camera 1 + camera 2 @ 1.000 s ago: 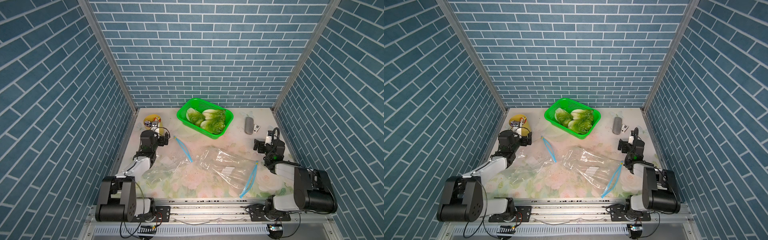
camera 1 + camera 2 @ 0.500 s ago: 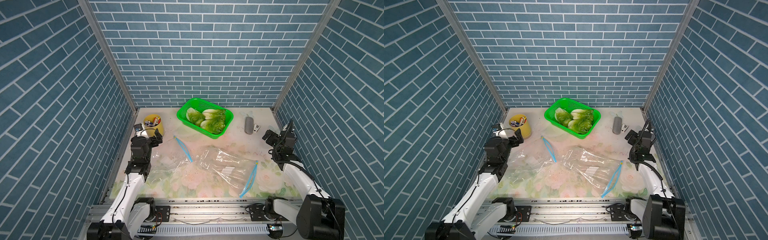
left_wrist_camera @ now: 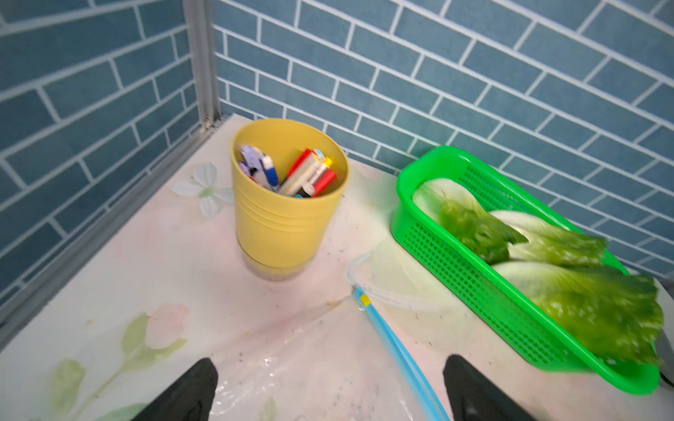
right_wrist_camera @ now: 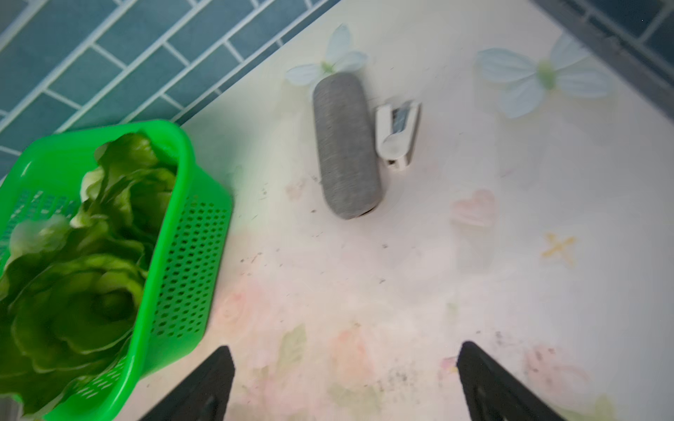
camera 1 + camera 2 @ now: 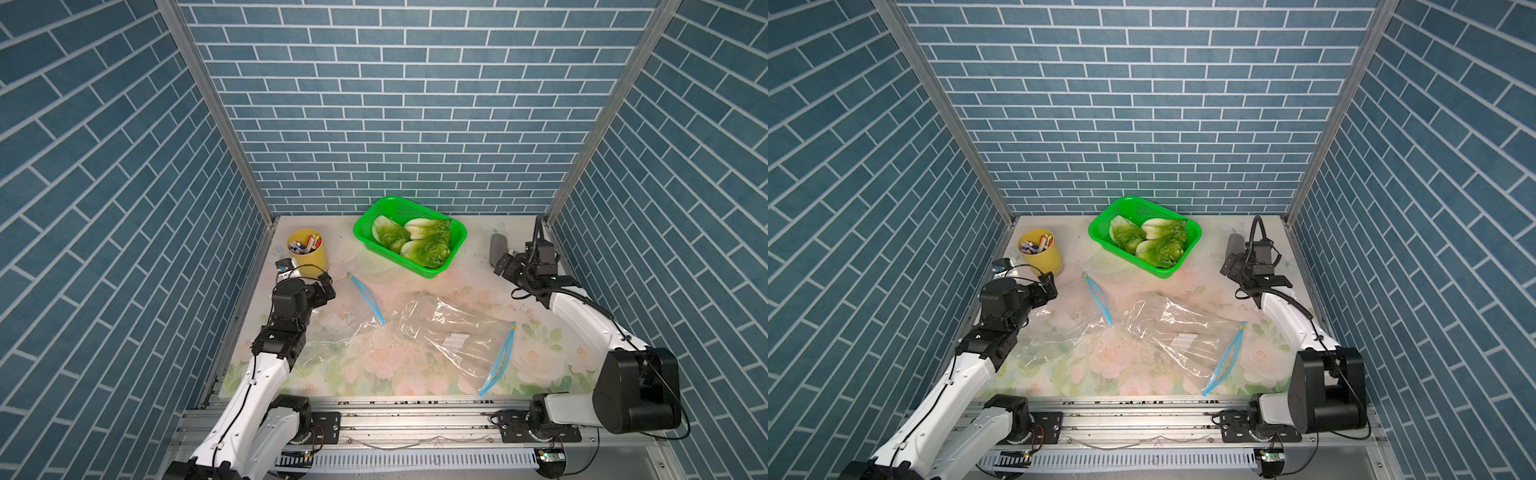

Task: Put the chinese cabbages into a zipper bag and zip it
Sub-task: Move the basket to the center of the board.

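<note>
Chinese cabbages in green basket, blurred & partly cut off in wrist views; L+R jaws wide, empty

yellow pen cup, green basket, grey case

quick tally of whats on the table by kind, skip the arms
chinese cabbages: 3
green basket: 1
zipper bags: 2
yellow cup of pens: 1
grey case: 1
white clip: 1
total: 9
</note>
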Robot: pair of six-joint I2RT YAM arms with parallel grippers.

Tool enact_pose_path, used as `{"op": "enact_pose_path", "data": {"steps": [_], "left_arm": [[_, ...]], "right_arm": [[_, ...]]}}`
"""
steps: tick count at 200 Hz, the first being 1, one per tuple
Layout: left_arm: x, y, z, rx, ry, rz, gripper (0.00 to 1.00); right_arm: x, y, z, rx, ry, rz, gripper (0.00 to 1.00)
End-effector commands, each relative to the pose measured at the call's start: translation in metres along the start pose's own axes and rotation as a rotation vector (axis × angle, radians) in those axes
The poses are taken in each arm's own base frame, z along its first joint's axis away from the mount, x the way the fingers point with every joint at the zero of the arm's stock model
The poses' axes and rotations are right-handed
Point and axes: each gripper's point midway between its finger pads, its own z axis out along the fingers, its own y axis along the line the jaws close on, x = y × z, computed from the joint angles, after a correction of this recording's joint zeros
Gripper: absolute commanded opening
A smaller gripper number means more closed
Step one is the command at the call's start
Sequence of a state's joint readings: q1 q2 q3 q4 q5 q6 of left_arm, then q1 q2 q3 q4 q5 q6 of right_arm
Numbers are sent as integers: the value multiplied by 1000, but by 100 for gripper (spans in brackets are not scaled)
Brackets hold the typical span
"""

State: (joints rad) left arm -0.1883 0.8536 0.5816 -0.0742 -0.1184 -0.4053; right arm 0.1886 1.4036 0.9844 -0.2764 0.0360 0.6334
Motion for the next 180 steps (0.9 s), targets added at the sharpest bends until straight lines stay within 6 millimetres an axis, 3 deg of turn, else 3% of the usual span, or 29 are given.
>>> {"op": "enact_pose_path", "data": {"steps": [1,33,63,91,130,180], "left_arm": [[7,-21,-3,39,55,31,99],[25,-50,-3,97,95,70,99],[38,-76,2,138,119,100,99],[48,-95,9,156,142,123,99],[58,-108,20,163,156,120,99],[62,-105,23,139,169,128,99]], "right_arm": [[20,25,5,-31,118,27,93],[25,56,17,-69,173,21,88],[16,75,36,-91,187,46,74],[7,87,53,-90,189,46,70],[2,98,79,-80,208,29,69],[-6,112,105,-80,230,12,55]]}}
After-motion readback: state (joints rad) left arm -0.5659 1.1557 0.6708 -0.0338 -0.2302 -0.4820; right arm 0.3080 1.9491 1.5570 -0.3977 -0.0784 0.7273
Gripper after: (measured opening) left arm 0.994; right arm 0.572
